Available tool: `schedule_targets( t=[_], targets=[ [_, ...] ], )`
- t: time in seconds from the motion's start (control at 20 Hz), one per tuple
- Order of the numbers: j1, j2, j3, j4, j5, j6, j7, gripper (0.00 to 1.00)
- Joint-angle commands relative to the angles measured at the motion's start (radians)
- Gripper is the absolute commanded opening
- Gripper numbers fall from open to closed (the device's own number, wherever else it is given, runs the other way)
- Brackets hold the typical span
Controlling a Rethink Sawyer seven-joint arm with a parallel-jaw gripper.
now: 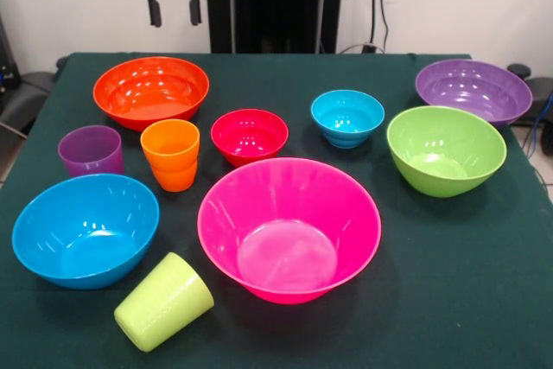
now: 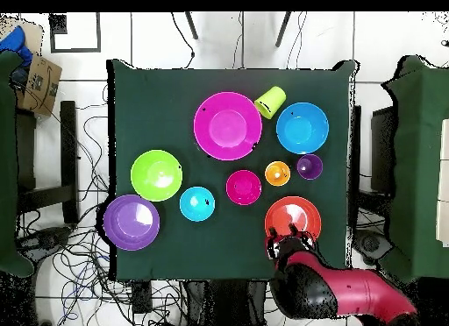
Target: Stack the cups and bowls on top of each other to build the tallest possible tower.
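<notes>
All bowls and cups stand apart on the green table; no tower stands. The big pink bowl (image 1: 289, 229) (image 2: 227, 125) is front centre. The large orange bowl (image 1: 151, 90) (image 2: 292, 218), large blue bowl (image 1: 85, 228) (image 2: 302, 127), lime green bowl (image 1: 446, 149) (image 2: 156, 174) and purple bowl (image 1: 473, 91) (image 2: 131, 222) surround it. The small red bowl (image 1: 249, 136) (image 2: 243, 187) and ridged light blue bowl (image 1: 347, 117) (image 2: 196, 203) sit mid-table. The orange cup (image 1: 170, 154) (image 2: 277, 173) and purple cup (image 1: 91, 151) (image 2: 309, 166) stand upright. The lime green cup (image 1: 162, 301) (image 2: 270, 102) lies on its side. My gripper (image 1: 174, 6) (image 2: 286, 246) hangs open and empty above the orange bowl's far edge.
The robot's black pedestal (image 1: 275, 2) stands behind the table's far edge. Cables lie on the floor around the table (image 2: 83, 165). A cardboard box (image 2: 39, 84) sits off the table in the overhead view.
</notes>
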Motion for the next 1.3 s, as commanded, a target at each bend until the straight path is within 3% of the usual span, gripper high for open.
schedule_targets(
  t=[0.05, 0.35, 0.7, 0.85, 1.3],
  targets=[
    [0.061, 0.148, -0.060, -0.090, -0.087, -0.058, 0.091, 1.00],
    [0.077, 0.236, -0.070, -0.136, -0.086, -0.030, 0.066, 1.00],
    [0.084, 0.249, -0.074, -0.139, -0.103, -0.088, 0.072, 1.00],
    [0.069, 0.259, -0.028, -0.145, -0.099, -0.059, 0.047, 1.00],
    [0.096, 0.288, 0.000, -0.198, -0.113, 0.000, -0.010, 1.00]
  ],
)
